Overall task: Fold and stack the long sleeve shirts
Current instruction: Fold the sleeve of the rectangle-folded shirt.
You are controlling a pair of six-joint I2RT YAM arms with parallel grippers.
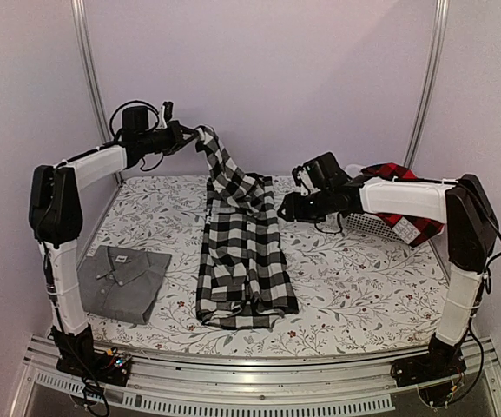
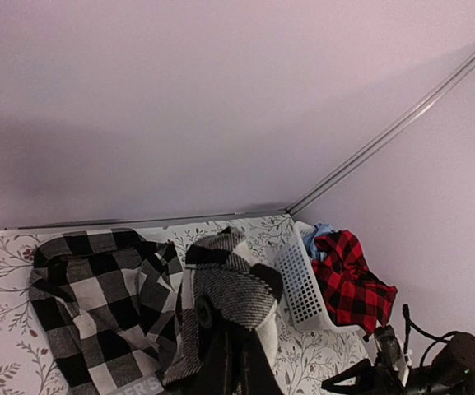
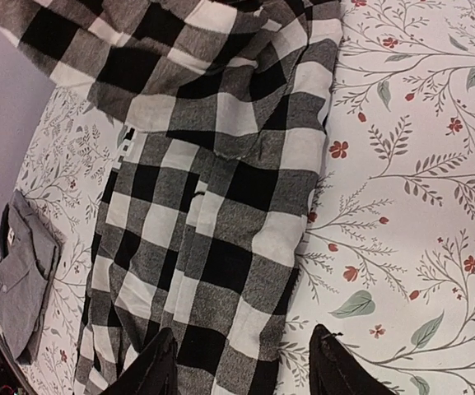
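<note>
The black-and-white check shirt (image 1: pixel 243 261) lies lengthwise in the middle of the table, folded into a long strip. Its far end hangs lifted from my left gripper (image 1: pixel 191 136), which is shut on the cloth; in the left wrist view the fabric (image 2: pixel 229 296) drapes over the fingers (image 2: pixel 225 366). My right gripper (image 1: pixel 283 208) hovers open over the strip's right edge (image 3: pixel 303 247), its fingertips (image 3: pixel 156 370) straddling cloth and table with nothing held. The grey shirt (image 1: pixel 120 280) lies folded at the front left. The red-and-black check shirt (image 1: pixel 402 204) hangs over the basket.
A white plastic basket (image 1: pixel 367 223) stands at the back right behind my right arm, with a bit of blue cloth (image 2: pixel 318 233) in it beside the red shirt (image 2: pixel 348 280). The table wears a floral cover (image 1: pixel 354 287). Walls close off the back and sides.
</note>
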